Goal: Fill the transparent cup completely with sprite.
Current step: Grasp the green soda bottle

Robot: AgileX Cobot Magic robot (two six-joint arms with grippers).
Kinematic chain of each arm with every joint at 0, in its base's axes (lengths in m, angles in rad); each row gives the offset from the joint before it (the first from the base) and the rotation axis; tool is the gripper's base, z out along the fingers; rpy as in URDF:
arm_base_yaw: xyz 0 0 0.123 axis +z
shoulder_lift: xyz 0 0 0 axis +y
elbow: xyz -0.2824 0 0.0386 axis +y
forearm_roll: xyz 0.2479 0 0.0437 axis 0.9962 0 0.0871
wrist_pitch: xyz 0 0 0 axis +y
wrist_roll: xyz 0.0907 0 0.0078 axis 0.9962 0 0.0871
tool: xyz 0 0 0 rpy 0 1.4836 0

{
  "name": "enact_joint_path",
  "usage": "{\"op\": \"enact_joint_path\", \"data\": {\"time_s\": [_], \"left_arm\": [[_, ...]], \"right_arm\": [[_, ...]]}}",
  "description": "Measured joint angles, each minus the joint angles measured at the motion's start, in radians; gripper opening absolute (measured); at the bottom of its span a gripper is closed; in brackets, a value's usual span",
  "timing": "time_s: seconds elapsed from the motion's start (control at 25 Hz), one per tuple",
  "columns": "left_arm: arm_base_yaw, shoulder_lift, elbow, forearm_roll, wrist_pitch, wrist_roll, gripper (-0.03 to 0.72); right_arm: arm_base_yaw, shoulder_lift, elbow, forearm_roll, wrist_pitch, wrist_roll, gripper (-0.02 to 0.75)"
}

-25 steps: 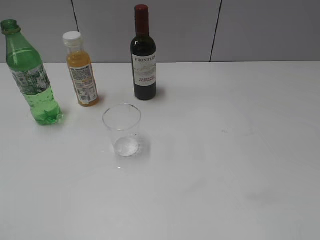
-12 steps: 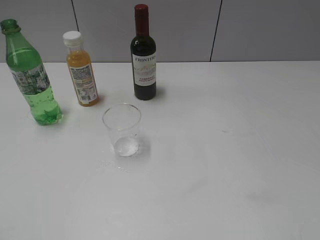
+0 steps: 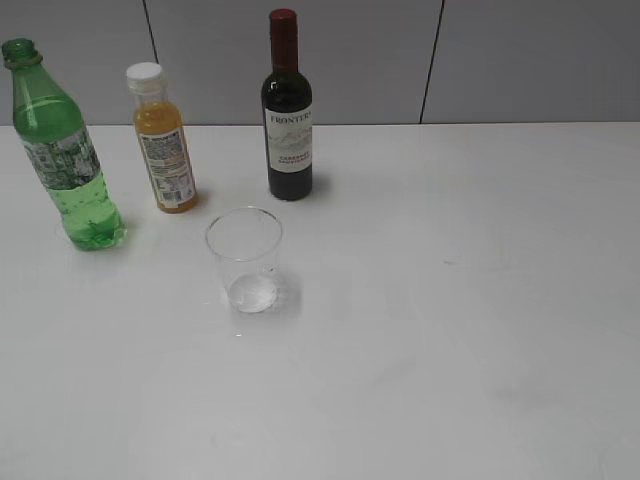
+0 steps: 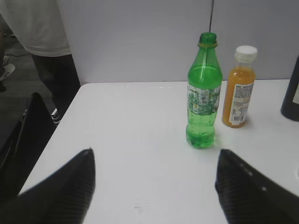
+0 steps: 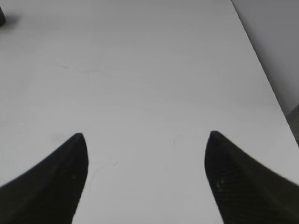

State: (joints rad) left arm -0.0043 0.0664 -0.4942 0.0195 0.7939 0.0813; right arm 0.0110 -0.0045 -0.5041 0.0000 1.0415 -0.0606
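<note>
The transparent cup (image 3: 244, 258) stands upright and empty on the white table, left of the middle in the exterior view. The green sprite bottle (image 3: 62, 148), without a cap, stands at the far left; it also shows in the left wrist view (image 4: 202, 93). My left gripper (image 4: 154, 161) is open and empty, high over the table, with the sprite bottle ahead and to its right. My right gripper (image 5: 145, 140) is open and empty over bare table. Neither gripper shows in the exterior view.
A small orange juice bottle (image 3: 164, 140) with a white cap stands right of the sprite, also in the left wrist view (image 4: 239, 87). A dark wine bottle (image 3: 287, 110) stands behind the cup. A person (image 4: 42, 42) stands beyond the table's left edge.
</note>
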Motion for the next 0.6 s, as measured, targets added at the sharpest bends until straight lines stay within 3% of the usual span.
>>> {"op": "enact_joint_path", "data": {"time_s": [0.16, 0.6], "left_arm": [[0.000, 0.151, 0.000, 0.001, -0.147, 0.000, 0.629], [0.000, 0.648, 0.000, -0.019, -0.804, 0.000, 0.613]], "right_arm": [[0.000, 0.000, 0.000, 0.000, 0.000, 0.000, 0.591], [0.000, 0.000, 0.000, 0.000, 0.000, -0.001, 0.592]]}}
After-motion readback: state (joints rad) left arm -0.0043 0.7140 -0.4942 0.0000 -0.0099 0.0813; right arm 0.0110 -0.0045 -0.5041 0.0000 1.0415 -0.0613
